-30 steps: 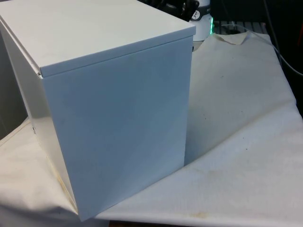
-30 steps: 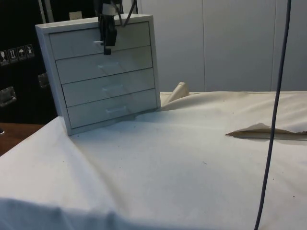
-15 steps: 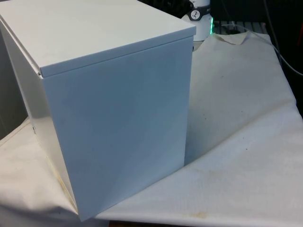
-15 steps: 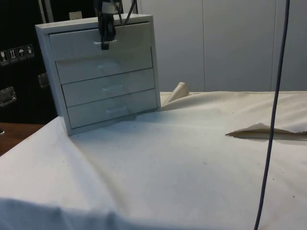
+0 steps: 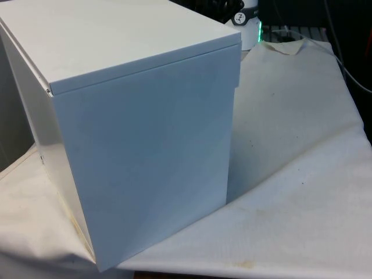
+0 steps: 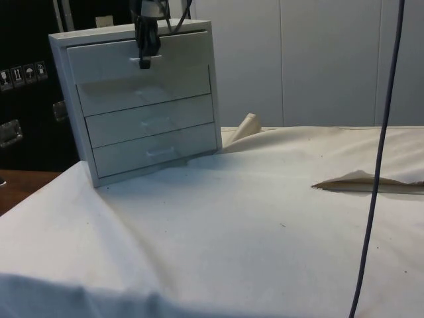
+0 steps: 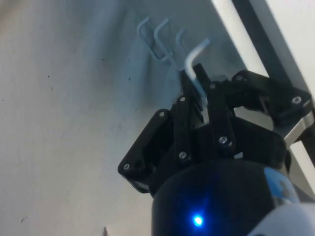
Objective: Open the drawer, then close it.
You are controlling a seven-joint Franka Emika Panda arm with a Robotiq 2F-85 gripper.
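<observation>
Drawer [image 6: 140, 61], topmost of four in a white chest of drawers [image 6: 142, 99], at upper left of the side view, standing slightly forward of the three drawer fronts below it, pulled out a little way. Thin white handle [image 6: 143, 61] at the middle of that top front, with the black gripper [image 6: 145, 58] reaching down from the top edge of the frame straight onto it. In the wrist view, gripper [image 7: 196, 93] at centre, jaws nearly closed and clamped on the bent white handle [image 7: 194, 61], one black finger on each side of the rod. Three more white handles [image 7: 158, 37] just past it, lined up in a row on the lower drawer fronts. Chest resting on the counter [image 6: 265, 218] under a white cloth [image 6: 232, 245], cloth rumpled into a raised fold at right of the side view. Dark cable [image 6: 377, 159] hanging down the right edge of that same view. In the front view, chest [image 5: 128, 128] taking up the left and centre of the frame, plain white back and side panels turned to the camera, wrinkled cloth [image 5: 296, 174] at right and lower right.
</observation>
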